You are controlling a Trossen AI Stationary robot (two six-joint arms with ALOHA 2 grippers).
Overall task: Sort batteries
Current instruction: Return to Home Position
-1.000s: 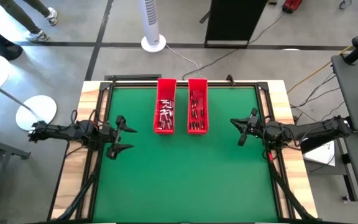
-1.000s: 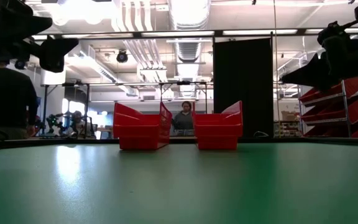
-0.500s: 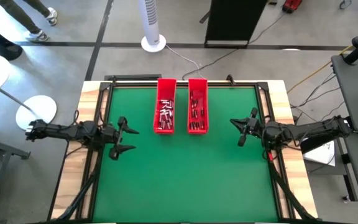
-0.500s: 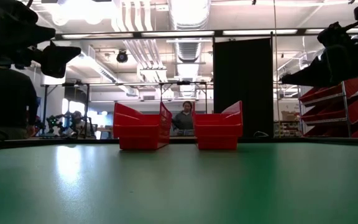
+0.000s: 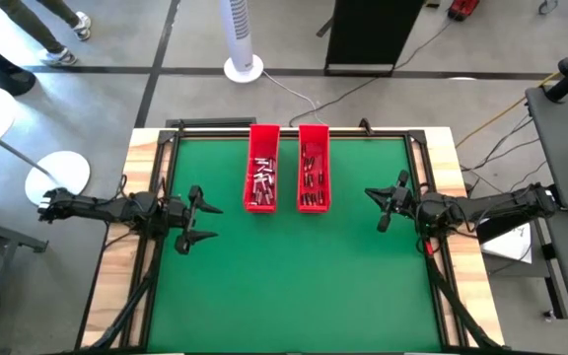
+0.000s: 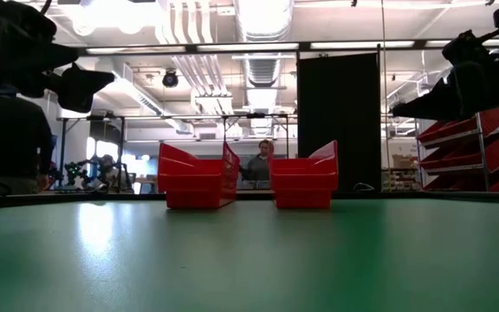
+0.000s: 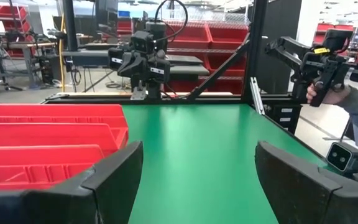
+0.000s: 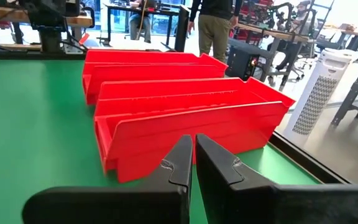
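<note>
At the far middle of the green table [image 5: 294, 286], the batteries [image 5: 261, 177] are lying inside two long red trays that are standing side by side, just apart. From above, those in the left red tray [image 5: 263, 129] are showing as a jumble of tiny pale, silvery-grey cylinders pointing in different directions, while those in the right red tray [image 5: 313, 128] are looking darker, with reddish parts, and are mostly lying along the tray. In the low view and both wrist views the tray walls are hiding them. The left gripper [image 5: 205, 219] is hovering near the table's left edge, well apart from the trays, with its fingers spread wide and nothing between them. The right gripper [image 8: 193, 140] is hovering near the right edge, pointing towards the trays, its two fingers pressed almost together on nothing. Compared with a second ago, the left arm is sitting a little further in from the left edge, and its gripper is a touch nearer the front of the table; in the low view its dark tip is hanging slightly lower. The right arm, both trays and the batteries are lying where they were. A person [image 6: 261, 162] is standing in the room behind the gap between the trays, having shifted slightly.
</note>
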